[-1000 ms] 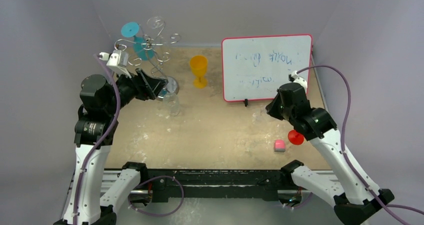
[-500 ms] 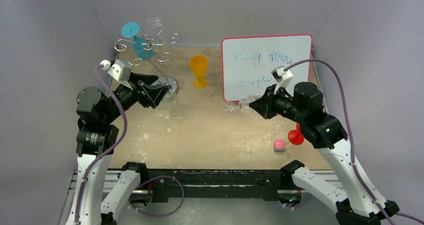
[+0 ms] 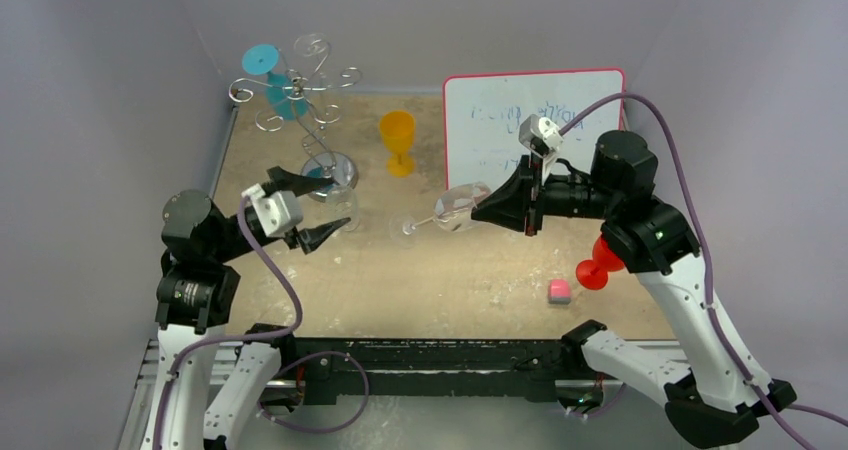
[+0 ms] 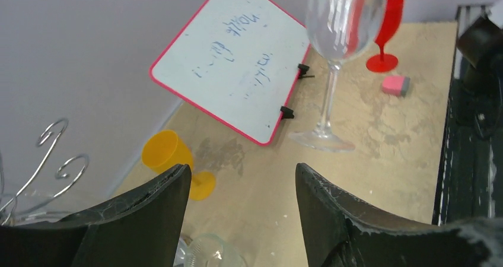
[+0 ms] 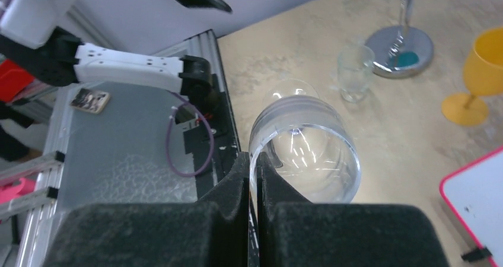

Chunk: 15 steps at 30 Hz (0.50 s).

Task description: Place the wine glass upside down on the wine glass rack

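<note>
We have the clear stemmed wine glass (image 3: 452,210) aloft, not yet hung on the silver wire tree-shaped rack (image 3: 300,100).
The glass lies sideways above the counter (image 3: 420,280), well apart from the rack; inverting and hanging it remain. Our right tool (image 3: 478,210) reaches leftward, pinched tight on the bowl's rim. Our left tool (image 3: 308,206) hovers wide open and empty near the rack's base.

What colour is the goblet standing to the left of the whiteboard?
Yellow-orange. The goblet shows best in the top external view.
</note>
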### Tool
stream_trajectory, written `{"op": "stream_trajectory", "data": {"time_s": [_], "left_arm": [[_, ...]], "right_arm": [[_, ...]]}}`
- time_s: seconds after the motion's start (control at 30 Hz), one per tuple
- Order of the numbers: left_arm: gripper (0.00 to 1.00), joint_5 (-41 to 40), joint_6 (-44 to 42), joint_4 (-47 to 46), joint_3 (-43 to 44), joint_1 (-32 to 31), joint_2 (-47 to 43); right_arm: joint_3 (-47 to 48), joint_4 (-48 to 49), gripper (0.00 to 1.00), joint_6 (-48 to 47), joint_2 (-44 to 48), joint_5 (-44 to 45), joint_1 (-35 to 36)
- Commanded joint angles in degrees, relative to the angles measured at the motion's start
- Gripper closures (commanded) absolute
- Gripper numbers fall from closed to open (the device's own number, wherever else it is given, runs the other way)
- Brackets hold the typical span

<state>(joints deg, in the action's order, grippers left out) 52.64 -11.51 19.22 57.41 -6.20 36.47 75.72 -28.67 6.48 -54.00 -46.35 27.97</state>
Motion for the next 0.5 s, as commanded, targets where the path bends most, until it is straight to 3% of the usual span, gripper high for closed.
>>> {"op": "stream_trajectory", "data": {"time_s": [0.0, 0.2, 0.3, 0.47], "left_arm": [[0.36, 12.78, -27.5, 14.64, 2.23, -0.4, -0.64], [0.38, 21.14, -39.08, 23.07, 2.57, -0.4, 0.29], [0.38, 20.68, -43.35, 26.63, 3.39, -0.44, -0.1], [0.38, 21.34, -46.78, 27.89, 3.54, -0.4, -0.13]], "right_arm": [[5.18, 6.46, 1.0, -2.17, -1.46, -11.08, -0.13], [9.37, 13.29, 1.0, 2.84, -5.49, -18.53, -0.12], [9.87, 20.17, 1.0, 8.37, -7.16, -24.73, -0.14], [8.65, 28.84, 1.0, 13.84, -8.1, -27.61, -0.11]]}}
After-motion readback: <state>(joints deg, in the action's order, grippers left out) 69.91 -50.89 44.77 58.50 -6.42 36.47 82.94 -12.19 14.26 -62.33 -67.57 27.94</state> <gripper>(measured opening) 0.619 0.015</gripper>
